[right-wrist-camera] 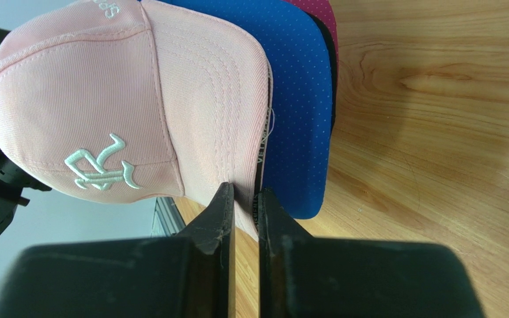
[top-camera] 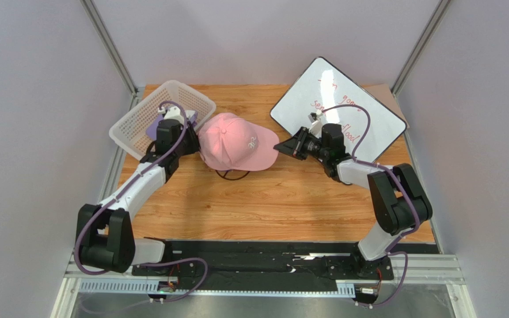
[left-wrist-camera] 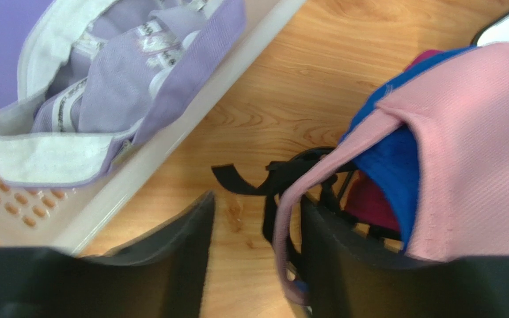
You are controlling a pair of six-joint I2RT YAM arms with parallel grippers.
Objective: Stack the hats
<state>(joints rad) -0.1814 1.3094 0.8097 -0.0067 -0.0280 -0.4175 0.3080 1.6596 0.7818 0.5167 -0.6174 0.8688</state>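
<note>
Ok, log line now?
pink cap top of stack | lavender cap in basket | left gripper open | right gripper shut on pink cap brim

Overhead camera looks down on the table (top-camera: 303, 199); close wrist cameras, apparently facing each other, share the pink cap (right-wrist-camera: 104, 99).

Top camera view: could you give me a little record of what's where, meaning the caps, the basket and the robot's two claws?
Top of stack: light pink cap
Beneath it: blue cap, then magenta cap
Not yet stacked: lavender cap, inside showing, in the white basket
Left gripper: open, at the light pink cap's back edge
Right gripper: shut on the light pink cap's brim
Also there: whiteboard, rear right of the wooden table
</note>
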